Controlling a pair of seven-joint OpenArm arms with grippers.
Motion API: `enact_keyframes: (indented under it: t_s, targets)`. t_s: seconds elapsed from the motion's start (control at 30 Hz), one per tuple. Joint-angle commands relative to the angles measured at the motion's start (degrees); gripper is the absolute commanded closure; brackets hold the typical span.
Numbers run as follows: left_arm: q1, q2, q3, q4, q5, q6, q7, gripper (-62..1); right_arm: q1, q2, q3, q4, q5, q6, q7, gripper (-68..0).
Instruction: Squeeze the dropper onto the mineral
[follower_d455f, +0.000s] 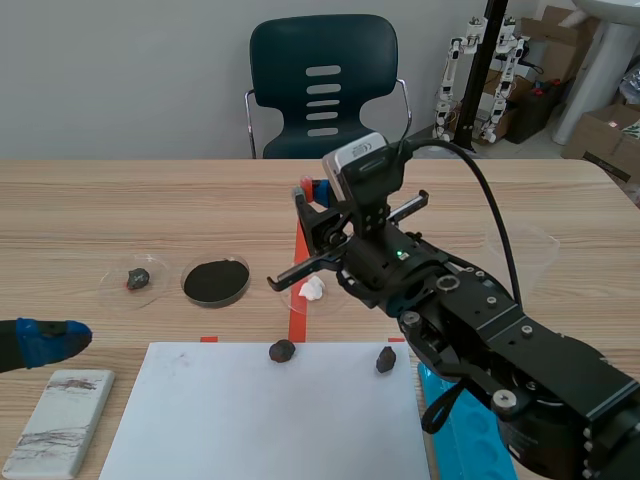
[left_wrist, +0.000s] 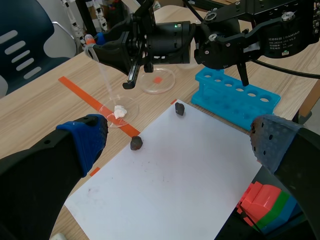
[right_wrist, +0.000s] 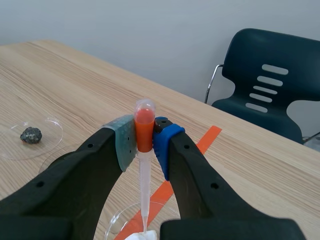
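1. Scene view: the right pincer (follower_d455f: 313, 200) hangs right over the white mineral (follower_d455f: 313, 288) on the desk (follower_d455f: 120, 200), much the nearer arm.
2. Left wrist view: the left pincer (left_wrist: 180, 141) gapes empty, well short.
3. Right wrist view: it's clenched on the dropper (right_wrist: 144, 135), which stands upright with its tip pointing down at the mineral.

White sheet (follower_d455f: 250, 420), blue rack (left_wrist: 235, 97), dark chair (follower_d455f: 280, 60), black powder dish (follower_d455f: 216, 282).

This looks like a robotics lab. At the scene view's upper right, small white humanoid robots (follower_d455f: 500, 60) hang on a black stand beside cardboard boxes (follower_d455f: 605, 135). A teal office chair (follower_d455f: 322, 85) stands at top centre behind a wooden table (follower_d455f: 100, 200) carrying petri dishes (follower_d455f: 112, 285) and a blue test-tube rack (left_wrist: 235, 106).
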Motion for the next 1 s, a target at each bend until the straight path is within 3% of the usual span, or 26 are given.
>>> enact_keyframes:
  t_s: [0.0,0.97]
  targets:
    - [0.13,0.17,0.22,0.7,-0.59,0.11,-0.83,-59.8,1.6,-0.31,-0.02,0.52,0.15,0.0,0.87,-9.1]
    - [0.13,0.17,0.22,0.7,-0.59,0.11,-0.83,-59.8,1.42,-0.13,-0.02,0.52,-0.02,0.02,0.42,-3.0]
